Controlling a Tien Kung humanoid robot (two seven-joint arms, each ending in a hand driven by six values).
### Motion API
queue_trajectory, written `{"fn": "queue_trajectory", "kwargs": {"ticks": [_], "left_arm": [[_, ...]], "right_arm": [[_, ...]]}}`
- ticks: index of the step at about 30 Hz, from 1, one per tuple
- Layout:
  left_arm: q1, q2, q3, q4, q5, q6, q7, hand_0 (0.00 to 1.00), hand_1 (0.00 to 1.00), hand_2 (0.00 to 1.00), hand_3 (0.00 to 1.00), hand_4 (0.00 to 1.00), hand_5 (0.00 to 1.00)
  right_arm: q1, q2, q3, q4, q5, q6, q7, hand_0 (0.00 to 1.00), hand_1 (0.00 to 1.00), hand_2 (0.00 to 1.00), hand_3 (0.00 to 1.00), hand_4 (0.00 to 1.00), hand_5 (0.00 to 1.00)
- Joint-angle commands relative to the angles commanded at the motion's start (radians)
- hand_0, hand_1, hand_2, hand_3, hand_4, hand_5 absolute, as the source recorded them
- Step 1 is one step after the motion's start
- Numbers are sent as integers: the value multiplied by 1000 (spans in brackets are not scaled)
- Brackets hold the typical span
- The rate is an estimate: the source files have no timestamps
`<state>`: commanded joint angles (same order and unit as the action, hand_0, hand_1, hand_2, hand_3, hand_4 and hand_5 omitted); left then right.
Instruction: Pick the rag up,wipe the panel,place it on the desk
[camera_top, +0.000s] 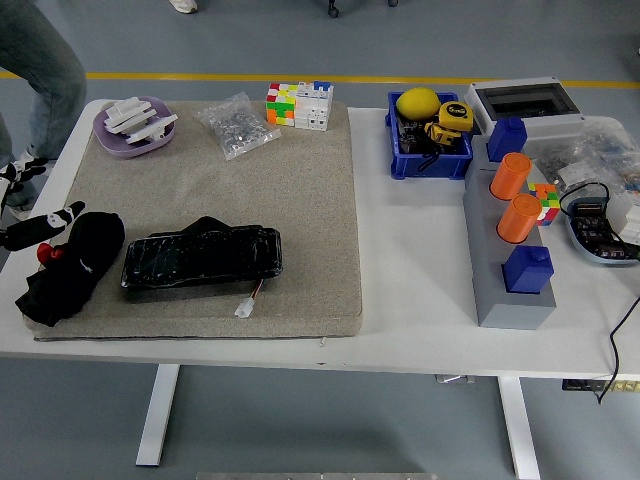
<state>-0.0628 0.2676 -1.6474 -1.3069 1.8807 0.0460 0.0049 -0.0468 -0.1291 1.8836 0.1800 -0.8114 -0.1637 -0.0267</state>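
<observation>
left hand (42, 232) comes in at 9 o'clock of the mat, black with white markings. it sits right against the upper left of the rag (72, 266). fingers look partly extended over the cloth, but whether they actually pinch fabric i cannot tell. right hand not visible.

rag is a crumpled black heap at the mat's (300, 200) 8 o'clock corner, its lower end hanging slightly past the mat edge toward the table (420, 290) rim. soft, bunched, no clear edge to grab. its right side touches or nearly touches the left end of the panel (202, 258).

panel is a long flat black slab wrapped in glossy film, lying at about 7 o'clock on the mat, with a small white connector (244, 309) on red wires at its lower right corner.

risks, my read:
- black hand on black rag: grasp is hard to confirm, and a shallow pinch could catch only a fold and drop it on the lift.
- rag is close to the table's left edge, so a nudge could push it off.
- panel looks loose on the mat, so a wipe may drag it toward 3 o'clock or off the near edge.
- cloth could snag the connector and wires.

bowl (135, 127), bag of screws (237, 125) and cube puzzle (298, 104) sit at 11 to 12 o'clock, well apart from the wiping path.
</observation>
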Motion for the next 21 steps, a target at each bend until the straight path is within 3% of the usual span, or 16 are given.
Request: {"fn": "queue_trajectory", "kwargs": {"ticks": [1,13,14,19,20,21], "left_arm": [[0,-1,3,3,5,-2,6,998,998,981,953,998,425],[-13,-23,61,96,41,3,23,998,996,969,927,998,438],[-14,-24,65,105,45,4,23,921,935,925,874,962,393],[-32,-18,95,196,48,35,-6,921,935,925,874,962,393],[-36,-17,99,214,48,44,-9,717,846,883,834,857,288],[-39,-17,101,225,47,51,-13,717,846,883,834,857,288]], "right_arm": [[0,0,0,0,1,0,0,693,611,582,561,955,421],[1,0,33,0,-18,-2,5,692,611,582,561,956,421],[1,0,37,0,-20,-2,6,692,611,582,561,956,421],[1,0,50,0,-33,-1,10,692,611,582,561,956,421],[1,0,53,0,-35,0,11,692,610,582,561,955,422],[0,0,55,0,-37,0,11,692,610,582,561,955,422]]}}
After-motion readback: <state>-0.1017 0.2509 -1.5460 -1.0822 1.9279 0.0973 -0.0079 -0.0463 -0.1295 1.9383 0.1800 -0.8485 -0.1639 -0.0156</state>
